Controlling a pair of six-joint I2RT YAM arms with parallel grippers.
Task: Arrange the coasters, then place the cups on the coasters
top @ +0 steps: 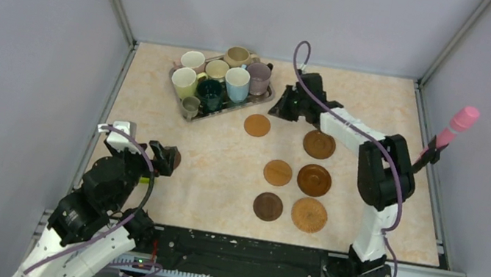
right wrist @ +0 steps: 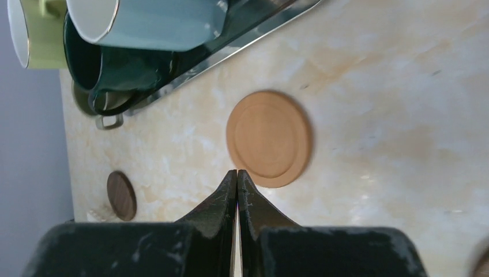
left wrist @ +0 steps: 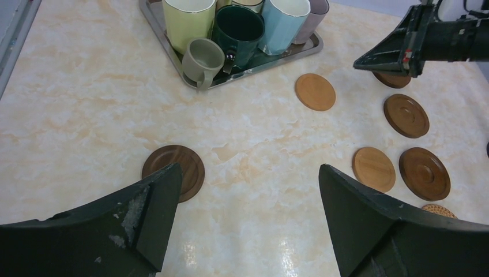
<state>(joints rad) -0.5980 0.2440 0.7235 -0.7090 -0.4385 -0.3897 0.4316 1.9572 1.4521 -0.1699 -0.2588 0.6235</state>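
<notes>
Near the back of the table (top: pixel 222 172), left of centre, a metal tray (right wrist: pixel 230 53) is packed with eight cups (top: pixel 237 84) in cream, tan, green, blue, mauve and teal. They are stood upright, mouths up. The handle of the small grey cup (left wrist: pixel 202 56) is turned toward the near edge. The coasters (top: pixel 314 180), flat round brown and tan discs with no long axis, are laid mostly in two rows right of centre. A dark coaster (left wrist: pixel 173 172) near the left edge is partly covered by the left end effector (left wrist: pixel 248 173), which is spread wide and empty. A brown coaster (left wrist: pixel 393 81) is half hidden beneath the right end effector (right wrist: pixel 236 173), which is pressed together on nothing.
</notes>
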